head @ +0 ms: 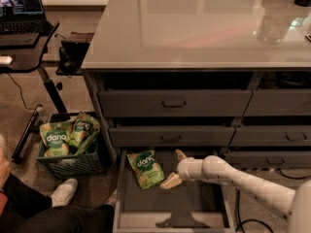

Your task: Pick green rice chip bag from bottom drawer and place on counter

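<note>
The green rice chip bag [146,168] lies flat on the dark floor of the open bottom drawer [167,220], at its left rear. My gripper [174,169] reaches into the drawer from the right on a white arm. Its pale fingers [171,181] are spread just right of the bag, close to its edge. The fingers hold nothing. The counter [204,28] is the wide glossy grey top above the drawer cabinet.
A black mesh crate [68,159] with several look-alike green bags stands on the floor at left. A black desk with a laptop [19,8] is at upper left. A person's legs and shoe [63,193] are at lower left. Closed drawers with bar handles [174,103] sit above.
</note>
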Robot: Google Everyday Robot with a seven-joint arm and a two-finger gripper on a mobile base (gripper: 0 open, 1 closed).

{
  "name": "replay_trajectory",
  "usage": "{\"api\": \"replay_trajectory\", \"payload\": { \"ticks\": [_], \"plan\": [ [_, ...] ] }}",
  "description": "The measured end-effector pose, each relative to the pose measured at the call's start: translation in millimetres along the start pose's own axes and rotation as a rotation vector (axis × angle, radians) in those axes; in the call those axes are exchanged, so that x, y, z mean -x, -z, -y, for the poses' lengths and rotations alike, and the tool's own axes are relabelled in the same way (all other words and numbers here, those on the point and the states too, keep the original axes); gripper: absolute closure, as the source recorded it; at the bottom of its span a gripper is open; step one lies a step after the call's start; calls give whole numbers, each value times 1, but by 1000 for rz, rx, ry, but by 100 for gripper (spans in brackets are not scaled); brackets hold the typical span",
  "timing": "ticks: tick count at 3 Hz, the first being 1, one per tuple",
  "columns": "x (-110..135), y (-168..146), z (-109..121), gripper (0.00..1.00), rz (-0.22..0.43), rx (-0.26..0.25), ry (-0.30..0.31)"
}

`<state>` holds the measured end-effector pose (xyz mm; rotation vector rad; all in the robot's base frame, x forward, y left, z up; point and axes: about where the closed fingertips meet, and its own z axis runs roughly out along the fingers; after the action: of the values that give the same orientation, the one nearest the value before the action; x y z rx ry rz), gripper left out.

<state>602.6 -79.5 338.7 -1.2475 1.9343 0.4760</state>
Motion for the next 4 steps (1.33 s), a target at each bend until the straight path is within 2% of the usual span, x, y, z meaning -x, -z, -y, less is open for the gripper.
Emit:
{"api": "replay_trajectory", "payload": {
  "ticks": [2, 3, 4],
  "plan": [
    [-53, -80, 56, 0, -57, 6, 32],
    [-66, -99, 71, 0, -87, -9, -5],
    [-66, -99, 70, 0, -87, -9, -5]
  ]
}}
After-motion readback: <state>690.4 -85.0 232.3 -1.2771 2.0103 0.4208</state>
